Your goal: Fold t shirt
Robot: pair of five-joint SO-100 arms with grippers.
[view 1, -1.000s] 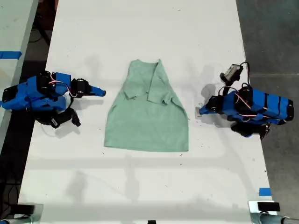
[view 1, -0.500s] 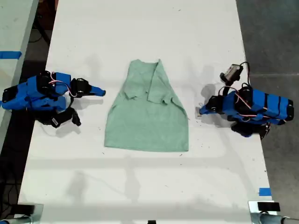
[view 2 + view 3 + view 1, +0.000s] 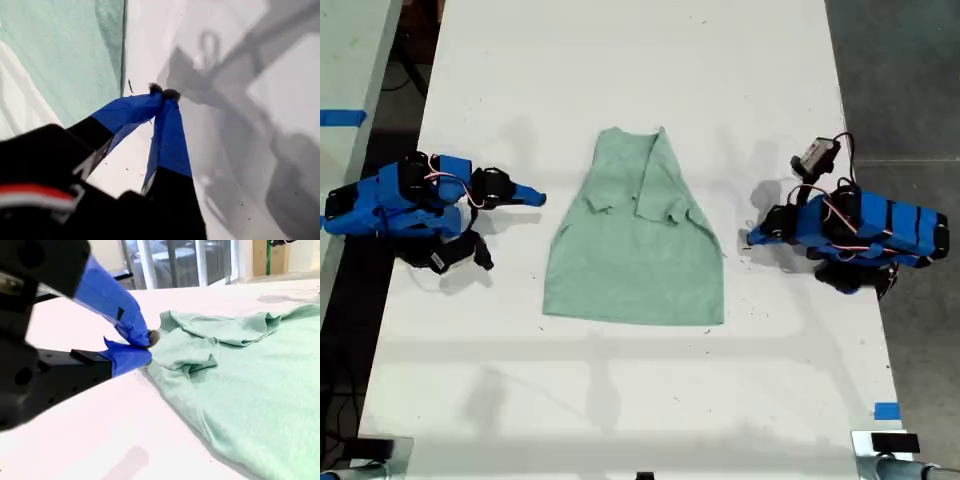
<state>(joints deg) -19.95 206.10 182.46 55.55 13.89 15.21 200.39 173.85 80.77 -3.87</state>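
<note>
1. Starting w/ the big stuff: white desk (image 3: pixel 620 420) is smooth and bare round the cloth, so there's room to work; dark floor (image 3: pixel 900 80) at the exterior view's right.
2. t shirt (image 3: pixel 635 265) lies flat mid-desk, sleeves tucked in over the chest. Looks light, soft, floppy, prob. slides easily on the desk.
3. Best grab, I reckon: hem corners (image 3: pixel 550 308), pinching one layer at the edge.
4. My first claw (image 3: pixel 162 92) is closed, tips touching, empty, just off the shirt's side edge.
5. My second claw (image 3: pixel 147 342) is also closed, empty, near a sleeve.
</note>
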